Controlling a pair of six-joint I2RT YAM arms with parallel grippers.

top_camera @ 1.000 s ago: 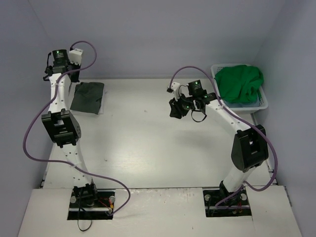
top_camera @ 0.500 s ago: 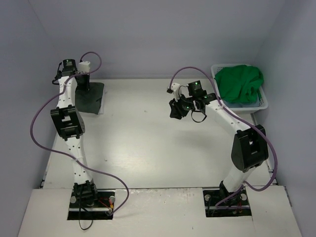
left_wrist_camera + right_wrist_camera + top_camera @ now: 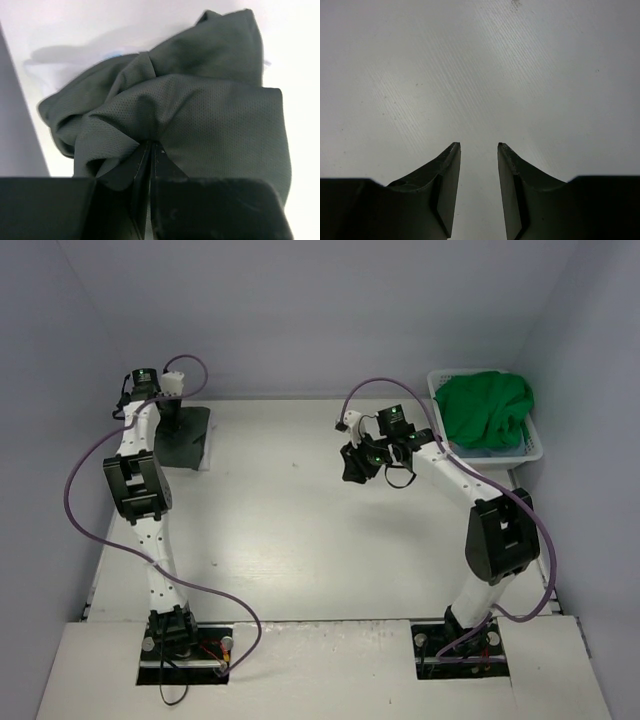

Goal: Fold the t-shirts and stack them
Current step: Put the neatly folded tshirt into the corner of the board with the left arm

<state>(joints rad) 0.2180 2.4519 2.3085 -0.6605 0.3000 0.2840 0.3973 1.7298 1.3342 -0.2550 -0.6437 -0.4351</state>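
At desk's far right corner, basket (image 3: pixel 522 456) held green t-shirt (image 3: pixel 485 405); left gripper (image 3: pixel 151 146) pinched grey t-shirt (image 3: pixel 205 115); right gripper (image 3: pixel 479 146) jaws spread.

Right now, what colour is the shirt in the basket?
Bright green. The shirt is heaped in the white basket, best seen in the top view.
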